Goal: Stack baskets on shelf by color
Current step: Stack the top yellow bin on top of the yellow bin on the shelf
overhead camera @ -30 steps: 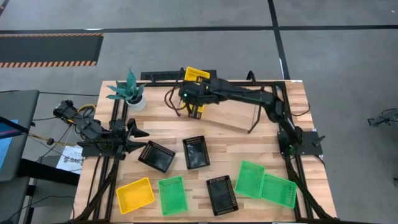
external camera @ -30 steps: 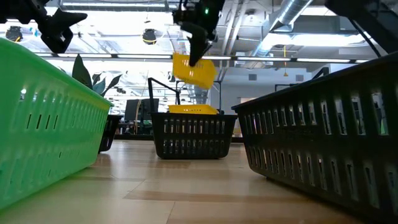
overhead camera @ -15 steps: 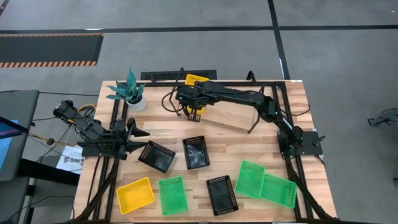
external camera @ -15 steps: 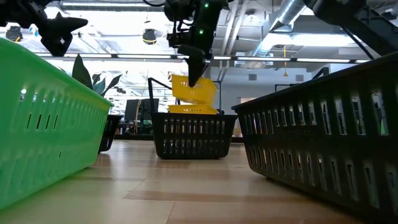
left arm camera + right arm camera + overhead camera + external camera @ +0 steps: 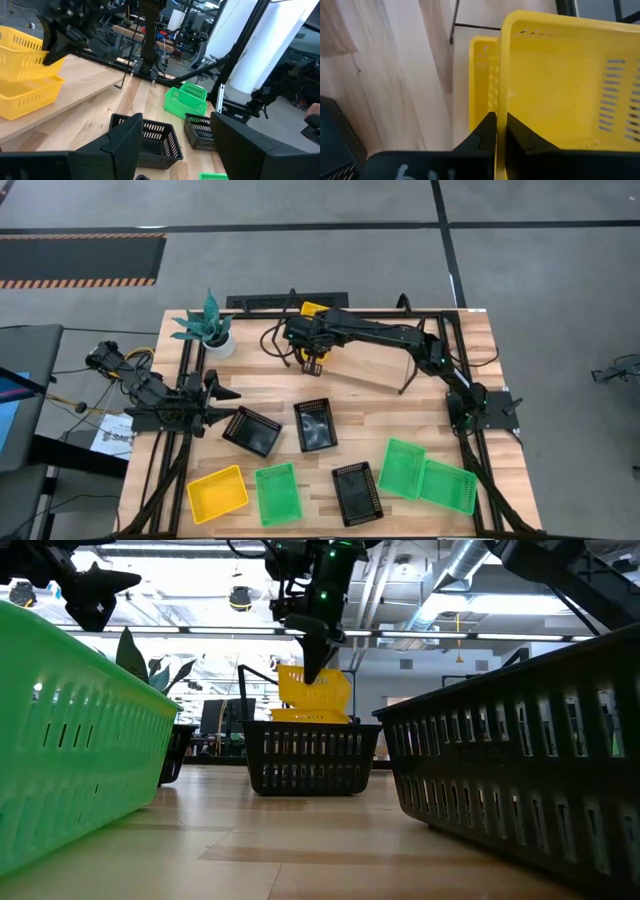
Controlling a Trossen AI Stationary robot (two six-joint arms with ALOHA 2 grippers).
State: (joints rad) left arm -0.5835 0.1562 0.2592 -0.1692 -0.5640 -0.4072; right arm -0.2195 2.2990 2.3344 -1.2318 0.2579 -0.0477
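Note:
My right gripper (image 5: 312, 670) is starting to open on a yellow basket (image 5: 318, 690) over the left end of the shelf (image 5: 375, 365). The basket hangs tilted just above a second yellow basket (image 5: 310, 716) that rests on the shelf board; I cannot tell whether the two touch. The held basket also shows in the high view (image 5: 313, 309) and in the left wrist view (image 5: 22, 45). My left gripper (image 5: 228, 406) is open and empty at the table's left side. A third yellow basket (image 5: 217, 493) lies near the front edge. My right gripper holds the upper yellow basket by the rim of one side wall (image 5: 501, 117), one finger inside the basket and one outside. The fingers come from above, pointing down. The basket hangs tilted below them, over the yellow basket on the shelf.
Three black baskets (image 5: 252, 430) (image 5: 316, 425) (image 5: 357, 493) and three green ones (image 5: 277, 493) (image 5: 401, 467) (image 5: 447, 485) lie on the tabletop in front of the shelf. A potted plant (image 5: 208, 328) stands at the far left.
My right gripper has gone down with the yellow basket toward the yellow basket on the shelf and is starting to open on it. The held basket stays tilted and now hangs close over the lower one.

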